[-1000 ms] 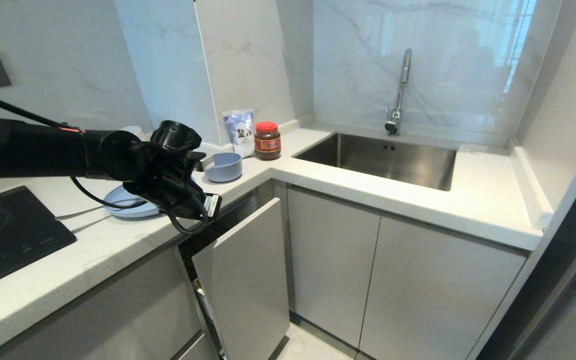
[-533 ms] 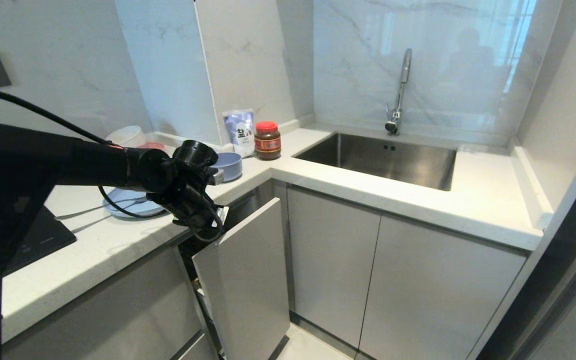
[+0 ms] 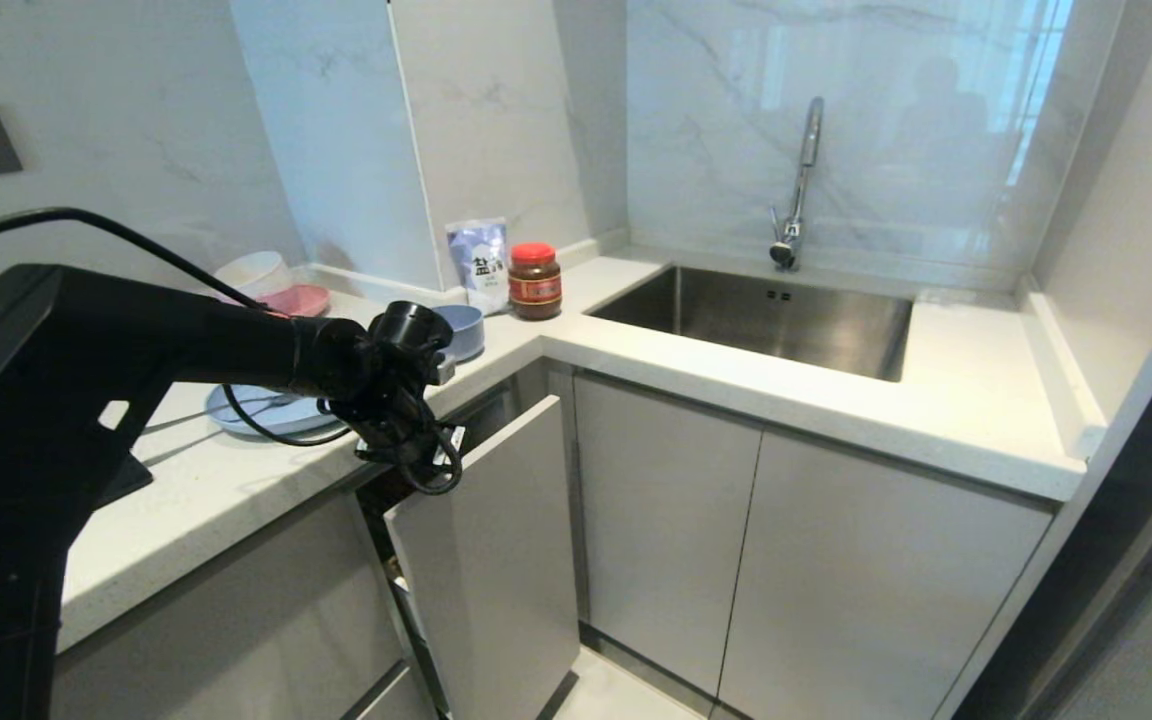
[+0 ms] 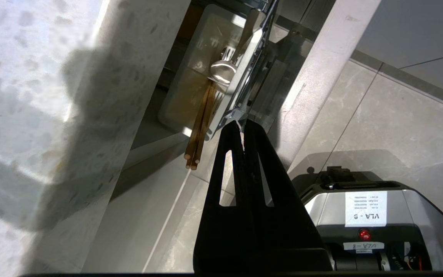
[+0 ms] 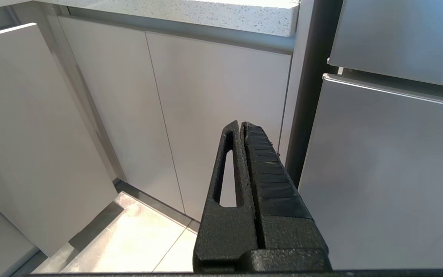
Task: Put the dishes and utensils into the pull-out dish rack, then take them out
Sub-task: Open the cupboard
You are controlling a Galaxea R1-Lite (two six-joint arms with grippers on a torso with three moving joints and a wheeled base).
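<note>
Reaching into the rack to unload the utensils

Our left gripper (image 4: 242, 125), clenched and empty, hangs over the rack (image 4: 244, 77) by the counter's front edge; chopsticks (image 4: 200, 123) and fork (image 4: 225, 69) stand in its box. Plate (image 3: 261, 408) and bowl (image 3: 461, 330) sit on the counter. Next we likely open and descend.

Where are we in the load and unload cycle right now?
Chopsticks and fork stand in the rack's white utensil box. The left gripper, shut and empty, hangs over the partly pulled-out dish rack. The blue plate and blue bowl sit on the counter; whether they await loading or are already unloaded, I cannot tell. The right gripper is parked.
</note>
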